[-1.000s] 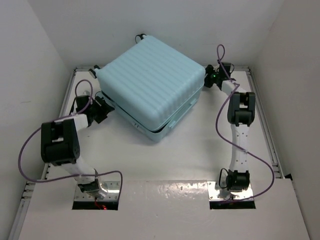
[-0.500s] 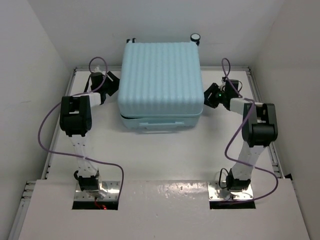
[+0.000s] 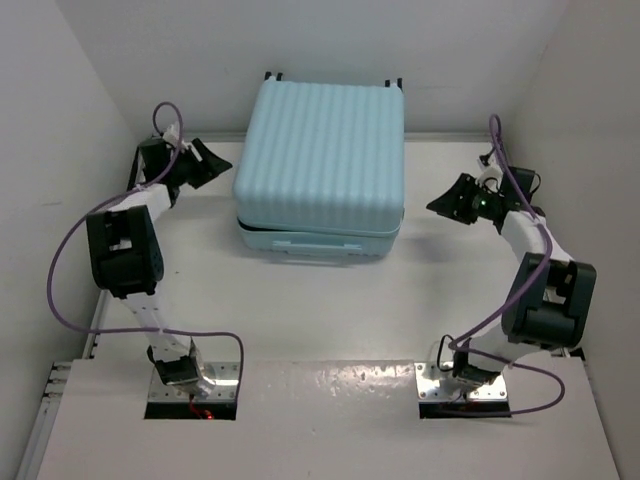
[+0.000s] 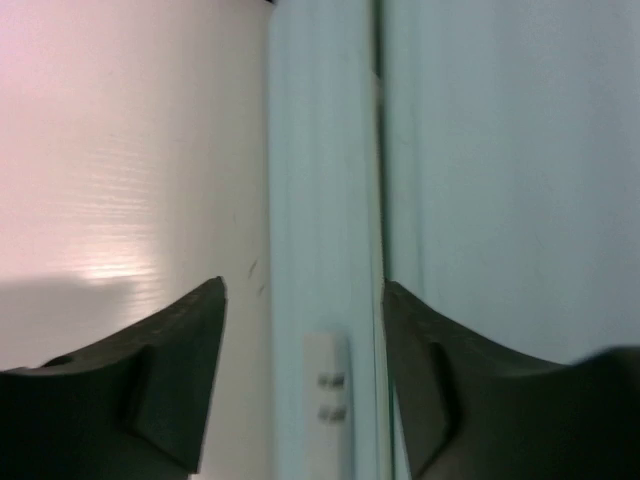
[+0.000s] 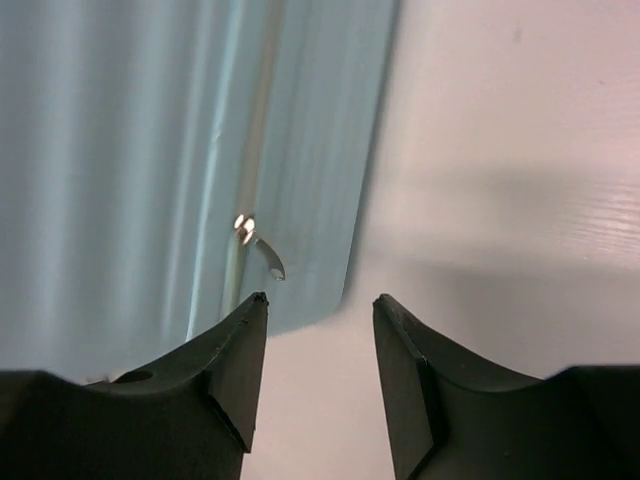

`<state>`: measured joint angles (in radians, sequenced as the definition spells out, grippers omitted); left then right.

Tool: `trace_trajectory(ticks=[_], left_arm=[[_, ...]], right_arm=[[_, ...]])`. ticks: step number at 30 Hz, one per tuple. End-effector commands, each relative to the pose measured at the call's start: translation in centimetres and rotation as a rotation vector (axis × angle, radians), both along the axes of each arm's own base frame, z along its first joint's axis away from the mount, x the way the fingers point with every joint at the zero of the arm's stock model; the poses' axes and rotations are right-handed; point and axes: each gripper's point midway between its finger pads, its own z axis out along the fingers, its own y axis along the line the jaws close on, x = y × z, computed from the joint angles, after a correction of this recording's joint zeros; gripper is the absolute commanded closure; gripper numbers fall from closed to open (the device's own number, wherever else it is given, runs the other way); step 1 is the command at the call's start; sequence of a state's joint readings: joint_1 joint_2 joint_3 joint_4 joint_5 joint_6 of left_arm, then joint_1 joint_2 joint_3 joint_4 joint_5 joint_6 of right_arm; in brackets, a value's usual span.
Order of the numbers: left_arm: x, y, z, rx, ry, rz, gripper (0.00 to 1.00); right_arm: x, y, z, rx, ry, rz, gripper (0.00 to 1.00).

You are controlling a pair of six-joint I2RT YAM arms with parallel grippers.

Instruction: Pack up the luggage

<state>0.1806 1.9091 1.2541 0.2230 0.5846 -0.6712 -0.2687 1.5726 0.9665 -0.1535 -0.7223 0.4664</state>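
White table [image 3: 300, 310]: luggage [image 3: 320, 150] just ahead of left gripper [image 3: 215, 163] & right gripper [image 3: 438, 203], both jaws parted, empty; lopsided shove could spin it.

White table [image 3: 330, 300] across centre of frame, matte, a few scuffs. Pale raised rim [image 3: 445, 136] along its far edge. Plain white walls close in: back wall [image 3: 300, 40] at top, side walls upper left [image 3: 50, 110] and upper right [image 3: 590, 90]. Glossy near panel [image 3: 330, 430] at bottom catches soft glare. Light even, diffuse.
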Motion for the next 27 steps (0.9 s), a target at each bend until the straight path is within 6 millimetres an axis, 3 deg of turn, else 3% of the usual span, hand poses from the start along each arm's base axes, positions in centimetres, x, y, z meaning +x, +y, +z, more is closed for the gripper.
trace_trajectory(ticks=[1,2,3,4,5,6,8,9,10,12,13,16,21,27], left_arm=[[-4.8,-1.7,3.3,0.145,-0.095,-0.365,0.36],[-5.9,-1.8,3.4,0.175,-0.101,-0.383,0.37],[-8.0,-2.1,1.7,0.223,-0.114,-0.432,0.37],[-9.6,-2.3,4.4,0.302,-0.210,-0.447,0.37],[-11.0,-3.1,4.8,0.363,-0.260,-0.489,0.37],[-13.3,-4.6,3.2,0.468,-0.315,-0.595,0.39],[-15.9,-6.3,3.9,0.599,-0.422,-0.700,0.40],[-17.3,-7.1,5.1,0.668,-0.499,-0.744,0.42],[-19.0,-8.3,4.2,0.744,-0.555,-0.856,0.45],[-20.7,-9.5,4.6,0.833,-0.648,-0.959,0.47],[-22.2,-10.5,3.6,0.899,-0.691,-1.076,0.50],[-25.1,-13.0,3.2,0.992,-0.812,-1.272,0.52],[-27.9,-15.8,1.2,0.994,-0.847,-1.416,0.53],[-26.9,-17.1,-1.0,1.083,-0.854,-1.365,0.53]], right_arm=[[-2.9,1.7,2.2,-0.129,-0.241,0.287,0.54],[-2.9,1.4,2.2,-0.176,-0.289,0.321,0.54],[-3.1,1.7,2.6,-0.179,-0.316,0.343,0.54],[-2.9,1.3,2.7,-0.254,-0.390,0.387,0.54],[-2.8,1.3,2.7,-0.272,-0.407,0.396,0.54],[-2.7,1.4,2.7,-0.285,-0.425,0.412,0.54],[-2.4,1.4,2.8,-0.326,-0.499,0.459,0.54],[-2.3,1.6,2.8,-0.336,-0.509,0.477,0.55],[-2.2,1.6,2.6,-0.366,-0.531,0.506,0.57],[-2.2,1.8,2.1,-0.386,-0.526,0.568,0.59],[-2.3,2.0,1.9,-0.370,-0.517,0.583,0.60],[-2.4,1.9,1.7,-0.376,-0.527,0.612,0.60],[-2.3,2.1,1.2,-0.370,-0.569,0.632,0.60],[-2.1,2.3,0.1,-0.328,-0.572,0.644,0.59]])
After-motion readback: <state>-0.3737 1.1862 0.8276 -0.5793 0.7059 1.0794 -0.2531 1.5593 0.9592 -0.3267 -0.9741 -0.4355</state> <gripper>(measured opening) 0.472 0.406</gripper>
